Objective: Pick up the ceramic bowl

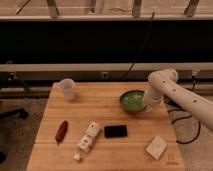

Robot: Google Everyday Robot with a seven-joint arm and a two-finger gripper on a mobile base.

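Found a pale block [156, 147] nearest, lying flat at the front right of the wooden surface [100, 107]. Saw a white strip of small joined boxes [86, 141] left of it, set on a slant near the front middle. Noted a black phone [115, 131] just right of that strip's far end, flat and face up, apart from it. Spotted a small red-brown item [61, 130] further left, near the left edge, slanted too; could not tell what it was. Further back, located the green bowl [131, 99] just above the right half of the surface, upright, pale streaks showing inside, well apart from the phone in front of it. Placed the gripper [146, 106] at the bowl's right rim, low and right against it, at the end of a white arm [175, 92] reaching in from the right and bending down over the surface's right edge. Found the gripper clenched on the rim. Saw a white cup [67, 89] at the far left corner, upright, well apart from the bowl. Beyond the surface, made out a pale rail [75, 66] running across, and a dark cable [135, 55] rising behind the bowl.
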